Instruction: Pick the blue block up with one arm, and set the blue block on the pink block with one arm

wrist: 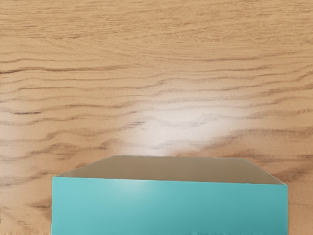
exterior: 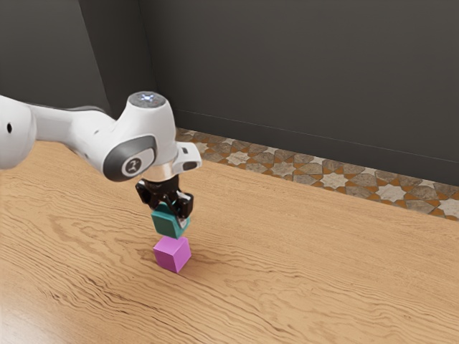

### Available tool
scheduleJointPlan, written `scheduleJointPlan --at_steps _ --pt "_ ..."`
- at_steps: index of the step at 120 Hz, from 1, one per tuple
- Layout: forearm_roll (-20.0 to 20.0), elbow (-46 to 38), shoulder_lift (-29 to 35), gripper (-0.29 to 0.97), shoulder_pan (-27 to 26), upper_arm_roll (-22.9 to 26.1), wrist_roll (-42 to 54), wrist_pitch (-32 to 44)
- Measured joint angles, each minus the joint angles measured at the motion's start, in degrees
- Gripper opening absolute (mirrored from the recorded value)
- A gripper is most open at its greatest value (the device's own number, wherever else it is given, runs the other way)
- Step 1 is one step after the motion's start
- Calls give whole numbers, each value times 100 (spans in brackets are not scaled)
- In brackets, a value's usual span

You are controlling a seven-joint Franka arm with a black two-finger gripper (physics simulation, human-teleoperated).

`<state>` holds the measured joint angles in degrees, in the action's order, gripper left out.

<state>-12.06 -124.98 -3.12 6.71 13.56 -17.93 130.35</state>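
The wooden table [exterior: 323, 287] runs bare in front of the pink block [exterior: 172, 254], which sits flat on the grain with one corner turned toward the camera. Directly above the pink block is the blue block [exterior: 169, 223], more teal than blue. It is so close over the pink top that I cannot tell whether the two faces touch or a thin gap is left. The blue block looks twisted a little about the vertical compared with the pink block, so their edges do not line up.

The black gripper [exterior: 172, 213] is clamped on the blue block, one finger on each of two opposite side faces. The white arm [exterior: 72, 132] comes in from the left and above the pink block. In the wrist view the blue block [wrist: 168, 205] sits just under the hand, with table grain [wrist: 156, 73] beyond it.

Behind the pink block lie a strip of patterned floor tiles [exterior: 323, 175] and a dark wall [exterior: 323, 72].

The risk I see is in the release. If a gap remains, the blue block would drop and could bounce or slide off. With the twist, its corners would overhang the pink top. Pressing down too hard could shove the pink block sideways.
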Motion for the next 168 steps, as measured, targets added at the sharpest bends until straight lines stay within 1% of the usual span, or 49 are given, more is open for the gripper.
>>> scheduleJointPlan --at_steps 32,66,168 --pt "-19 -368 98 25 18 0 -242 131" --pt "-129 -402 -40 25 32 -2 -380 259" --pt "-153 -400 -84 28 52 -21 144 514"
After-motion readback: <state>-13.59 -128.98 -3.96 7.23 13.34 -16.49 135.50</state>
